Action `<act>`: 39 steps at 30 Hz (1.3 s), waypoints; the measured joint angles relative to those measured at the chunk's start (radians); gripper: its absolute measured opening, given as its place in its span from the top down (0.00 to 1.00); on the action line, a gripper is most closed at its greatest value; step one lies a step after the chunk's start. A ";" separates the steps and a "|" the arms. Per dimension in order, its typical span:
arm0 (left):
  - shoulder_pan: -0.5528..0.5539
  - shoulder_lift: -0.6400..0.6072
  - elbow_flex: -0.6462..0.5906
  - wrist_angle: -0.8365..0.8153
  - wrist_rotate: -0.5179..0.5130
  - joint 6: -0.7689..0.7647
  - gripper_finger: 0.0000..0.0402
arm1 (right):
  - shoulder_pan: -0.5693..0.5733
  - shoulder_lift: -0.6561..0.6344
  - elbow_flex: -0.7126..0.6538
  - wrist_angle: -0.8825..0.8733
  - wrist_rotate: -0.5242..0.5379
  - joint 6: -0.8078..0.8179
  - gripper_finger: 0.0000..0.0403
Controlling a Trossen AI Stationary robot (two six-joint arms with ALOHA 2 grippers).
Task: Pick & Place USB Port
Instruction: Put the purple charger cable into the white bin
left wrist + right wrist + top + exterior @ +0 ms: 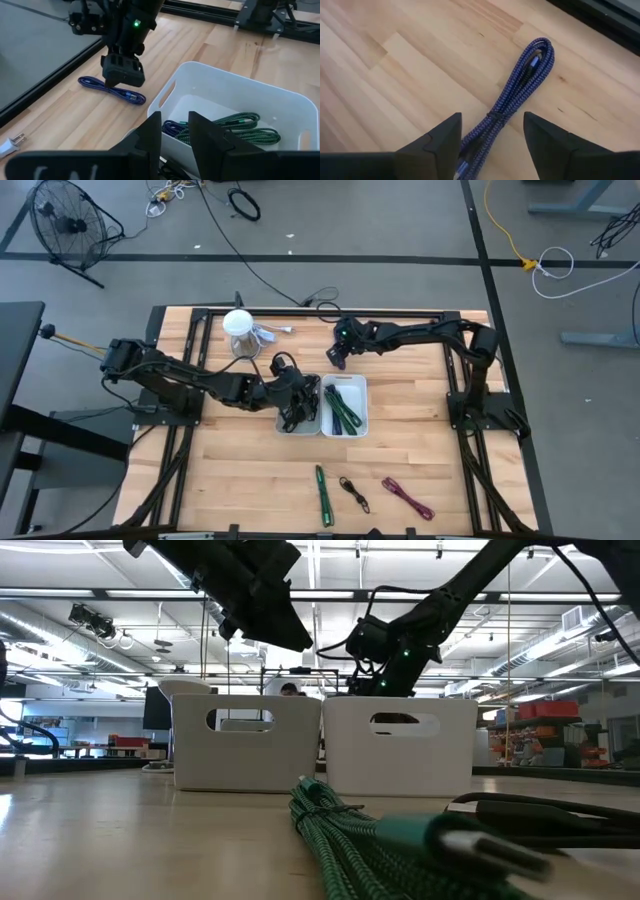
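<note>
A purple braided USB cable (520, 85), coiled into a long bundle, lies flat on the wooden table just beyond the two white bins (337, 360). My right gripper (490, 145) hovers over it, open, one finger on each side of the bundle's end, touching nothing that I can see. In the left wrist view the same right gripper (123, 75) stands above the cable (112, 90). My left gripper (175, 135) is open with a narrow gap and hangs above the left bin (297, 408).
The right white bin (280, 100) holds green and purple cable bundles. Green (322, 495), black (352, 492) and magenta (407, 497) cables lie near the table's near edge. A white cup (238, 330) stands at the far left of the bins.
</note>
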 joint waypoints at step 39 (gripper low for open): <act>-0.002 0.000 -0.001 -0.005 0.000 -0.012 0.74 | 0.043 -0.085 -0.002 -0.002 -0.008 -0.060 0.98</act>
